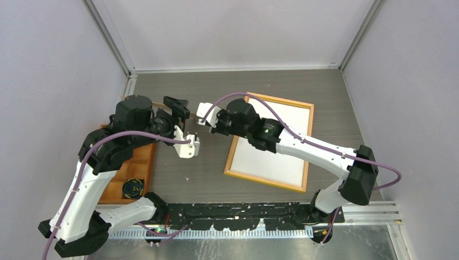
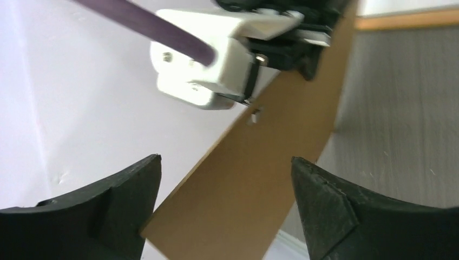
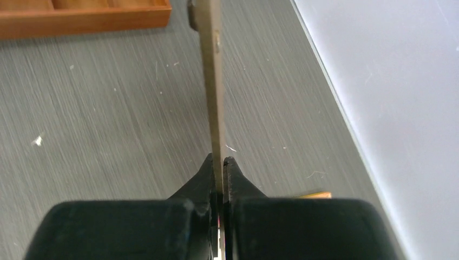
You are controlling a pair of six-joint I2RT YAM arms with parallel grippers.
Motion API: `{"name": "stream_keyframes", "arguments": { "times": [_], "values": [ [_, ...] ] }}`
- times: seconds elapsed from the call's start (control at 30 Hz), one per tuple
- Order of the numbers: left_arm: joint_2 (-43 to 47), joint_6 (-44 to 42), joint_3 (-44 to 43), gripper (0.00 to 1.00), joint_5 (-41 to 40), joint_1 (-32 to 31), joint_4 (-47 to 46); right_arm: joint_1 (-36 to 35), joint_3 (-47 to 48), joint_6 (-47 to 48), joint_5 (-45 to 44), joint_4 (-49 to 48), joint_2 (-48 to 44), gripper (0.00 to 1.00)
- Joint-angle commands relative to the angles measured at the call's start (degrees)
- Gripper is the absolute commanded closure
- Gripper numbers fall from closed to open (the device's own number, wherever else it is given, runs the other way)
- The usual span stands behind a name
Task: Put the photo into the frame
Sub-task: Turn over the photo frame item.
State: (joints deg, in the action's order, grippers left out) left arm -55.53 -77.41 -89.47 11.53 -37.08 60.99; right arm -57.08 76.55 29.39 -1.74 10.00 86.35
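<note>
Over the table's [image 1: 205,168] middle, my right gripper [image 3: 222,161] grips the backing board [image 2: 254,179]; my left gripper [image 2: 226,158] is open around it.
In the right wrist view the jaws are clamped tight on the thin brown board, which stands on edge and runs away toward the tray [image 1: 142,157] at the table's left edge. In the left wrist view my left fingers [image 2: 130,184] stand wide on either side of the board, and I see no contact. The frame [image 1: 281,100] lies flat, back up, on the table's right half, just right of the right gripper, with that arm crossing it. Its opening shows plain white, the photo's [image 1: 270,157] back as far as I can tell, so the photo lies in the frame, apart from both grippers.
</note>
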Motion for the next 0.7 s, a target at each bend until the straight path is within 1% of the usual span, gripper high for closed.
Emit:
{"name": "stream_keyframes", "arguments": {
  "times": [0.0, 0.13, 0.2, 0.33, 0.37, 0.4, 0.5, 0.53, 0.6, 0.67],
  "values": [
    [1.6, 10.1, 1.6, 0.07, -0.2, -0.2, -21.5, 0.8, 2.1, -12.6, -6.2, -8.8, -2.1, 0.99],
    [-0.6, 19.4, -1.0, 0.0, -4.3, -0.3, -31.3, 4.4, 4.7, -23.3, -4.5, -5.3, -1.3, 0.99],
    [-2.3, 23.5, -3.5, 0.0, -7.0, -0.1, -32.8, 9.1, 4.0, -32.1, 0.2, -5.4, -2.4, 0.99],
    [-6.4, 29.9, -8.1, 0.0, -11.0, 0.0, -29.6, 22.8, -0.3, -55.3, 18.4, -9.4, -4.7, 0.99],
    [-7.4, 31.4, -9.0, 0.0, -11.1, 0.0, -28.4, 25.7, -1.1, -59.4, 22.0, -11.3, -5.2, 0.99],
    [-8.3, 32.4, -9.7, 0.0, -12.8, 0.0, -27.0, 28.0, -2.5, -62.7, 24.7, -12.2, -5.7, 0.99],
    [-10.6, 35.7, -9.8, 0.0, -15.0, 0.6, -23.8, 32.6, -5.7, -67.4, 28.0, -10.9, -8.5, 0.99],
    [-11.4, 37.0, -9.7, 0.0, -14.9, 1.4, -22.6, 34.5, -7.6, -69.4, 28.6, -11.9, -10.2, 0.99],
    [-13.2, 40.3, -9.5, 0.0, -14.0, 3.4, -20.7, 38.6, -11.9, -74.2, 29.1, -14.9, -14.2, 0.99],
    [-15.2, 43.9, -9.3, 0.0, -12.0, 6.4, -18.9, 43.0, -14.2, -77.8, 29.9, -14.8, -17.9, 0.99]
  ]
}}
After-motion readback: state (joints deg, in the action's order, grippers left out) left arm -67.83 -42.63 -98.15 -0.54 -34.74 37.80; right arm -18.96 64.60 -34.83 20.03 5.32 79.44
